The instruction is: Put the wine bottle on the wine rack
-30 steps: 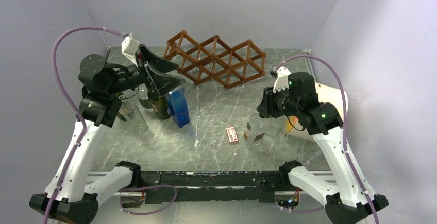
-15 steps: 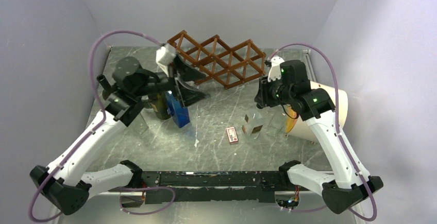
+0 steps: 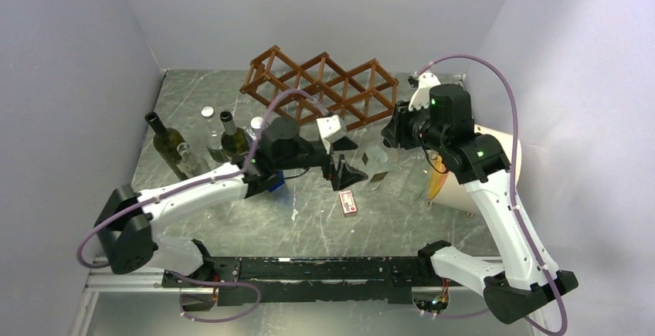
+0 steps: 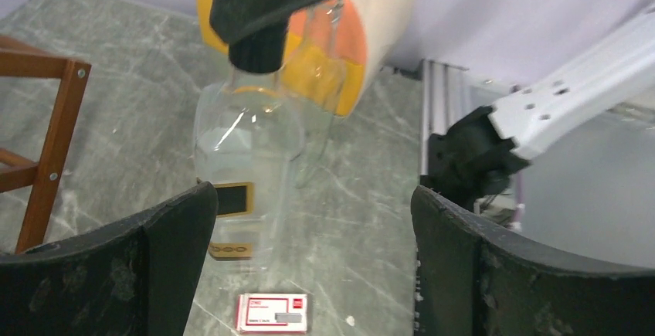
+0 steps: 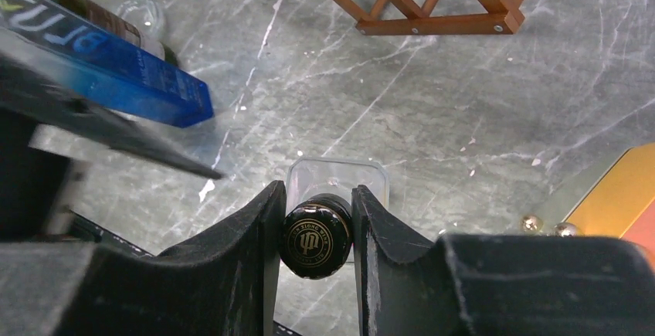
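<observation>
**Top view.** The wine rack (image 3: 324,89) stands at upper centre. The wine bottle (image 3: 376,163), clear glass, hangs just below the rack's right end, well clear of any cell. The right gripper (image 3: 392,135) has it by the top. The left gripper (image 3: 344,172) is just to the bottle's left with its jaws spread wide and nothing in them. A small red box (image 3: 348,202) lies on the table below it.

**Left wrist view.** The bottle's body sits left of centre, close to the left finger rather than midway. Whether its base rests on the table cannot be told. Judgement: shift the open jaws left until the body is centred, then close on the broad section below the shoulder.

**Right wrist view.** The right fingers (image 5: 266,220) are nearly closed, pinching the black cap (image 5: 315,237) from both sides. Judgement: maintain this pinch until the left grip is firm, since smooth glass is likely to slip. Then lay the bottle flat and align it with one diamond cell.
</observation>
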